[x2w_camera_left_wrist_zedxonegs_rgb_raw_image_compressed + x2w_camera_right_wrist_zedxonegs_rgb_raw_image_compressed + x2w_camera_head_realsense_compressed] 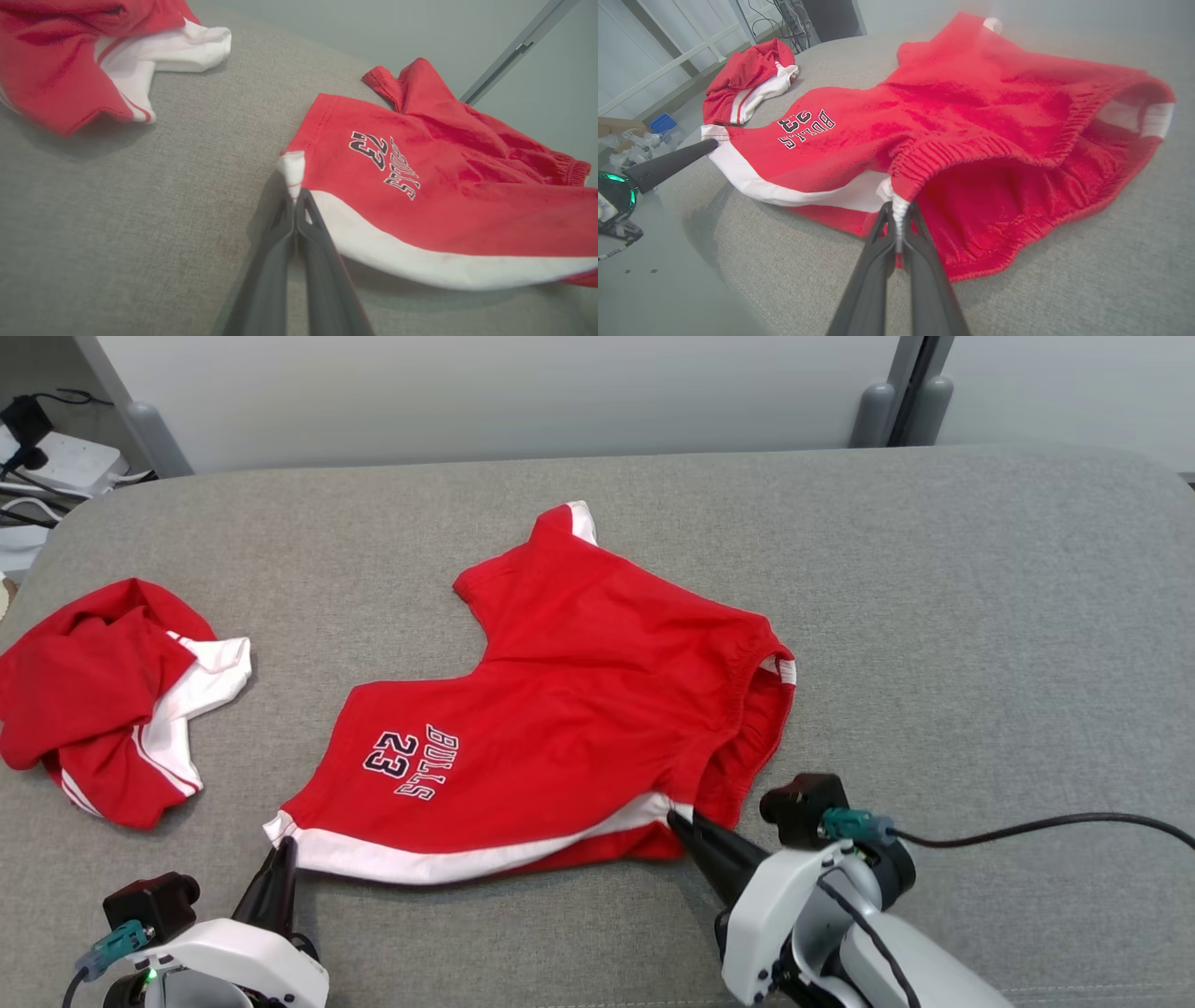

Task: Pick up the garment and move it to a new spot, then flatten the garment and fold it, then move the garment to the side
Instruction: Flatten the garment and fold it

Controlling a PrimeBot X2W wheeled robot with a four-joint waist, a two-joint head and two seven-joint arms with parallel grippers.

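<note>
The garment (569,709) is a pair of red shorts with white side trim and "BULLS 23" print, lying spread on the grey cushioned surface (980,644). My left gripper (283,845) is shut on the white hem corner (292,170) at the garment's near-left end. My right gripper (674,819) is shut on the white-trimmed waistband corner (899,200) at the near-right end. The waistband gapes open beside it. In the right wrist view the left gripper's fingers (675,161) show at the garment's left end.
A second red and white garment (103,695) lies crumpled at the surface's left edge. Bare grey surface stretches to the right and behind. A black cable (1046,826) runs from the right wrist. Cables and a white box (47,457) lie off the back left.
</note>
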